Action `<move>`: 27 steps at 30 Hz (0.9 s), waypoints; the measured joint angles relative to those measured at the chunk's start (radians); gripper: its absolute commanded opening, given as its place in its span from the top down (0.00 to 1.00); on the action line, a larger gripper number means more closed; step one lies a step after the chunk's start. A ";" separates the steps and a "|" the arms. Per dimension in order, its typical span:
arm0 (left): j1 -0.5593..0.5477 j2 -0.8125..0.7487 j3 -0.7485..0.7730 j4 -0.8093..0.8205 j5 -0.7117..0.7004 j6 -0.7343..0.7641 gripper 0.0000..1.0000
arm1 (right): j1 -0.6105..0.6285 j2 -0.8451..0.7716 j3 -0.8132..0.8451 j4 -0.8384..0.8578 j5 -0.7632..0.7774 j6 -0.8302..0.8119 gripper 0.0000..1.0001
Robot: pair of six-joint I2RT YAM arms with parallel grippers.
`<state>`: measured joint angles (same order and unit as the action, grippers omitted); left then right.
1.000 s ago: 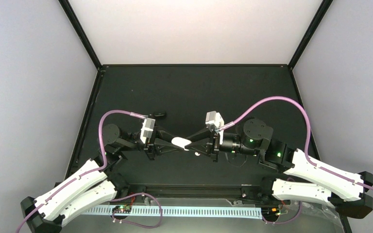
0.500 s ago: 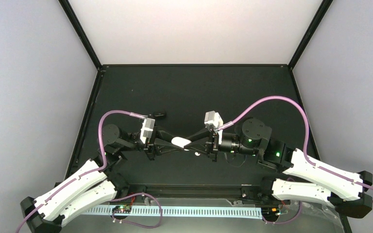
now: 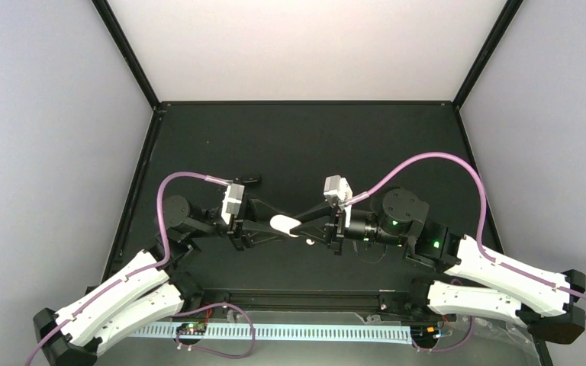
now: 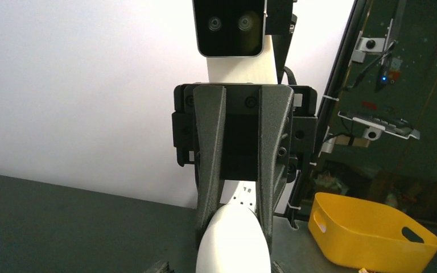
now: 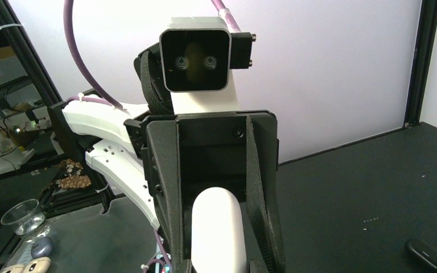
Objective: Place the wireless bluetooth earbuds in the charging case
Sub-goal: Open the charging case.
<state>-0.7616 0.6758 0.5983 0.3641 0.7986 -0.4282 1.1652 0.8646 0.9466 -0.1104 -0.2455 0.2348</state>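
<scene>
Two robot arms are meeting above the middle of the dark bench [image 3: 313,145], sharing a white charging case [image 3: 284,224] held aloft between them. The right fingers [image 4: 210,148] are clamping one end of the case. The left fingers [image 5: 172,182] are flanking the other end, though whether they are gripping it or standing just clear cannot be told. A tiny white speck [image 3: 309,242] just below the case is possibly an earbud, and a small black object [image 3: 250,181] is lying on the bench beside the left wrist. The work appears to be at the case-handling stage, before any insertion. The next move is likely calling for one arm steadying the case while the other is fetching a bud.
</scene>
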 measured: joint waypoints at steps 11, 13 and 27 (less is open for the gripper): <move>0.000 0.021 -0.019 0.064 -0.010 -0.053 0.60 | 0.000 -0.019 -0.020 0.035 0.008 0.001 0.91; 0.000 0.026 -0.024 0.083 -0.010 -0.070 0.60 | 0.000 -0.019 -0.022 0.038 0.009 0.001 0.91; 0.000 0.047 -0.043 0.167 -0.010 -0.135 0.64 | 0.000 -0.019 -0.024 0.044 0.016 0.003 0.91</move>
<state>-0.7616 0.7223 0.5556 0.5308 0.7887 -0.5636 1.1652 0.8455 0.9230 -0.0662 -0.2298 0.2375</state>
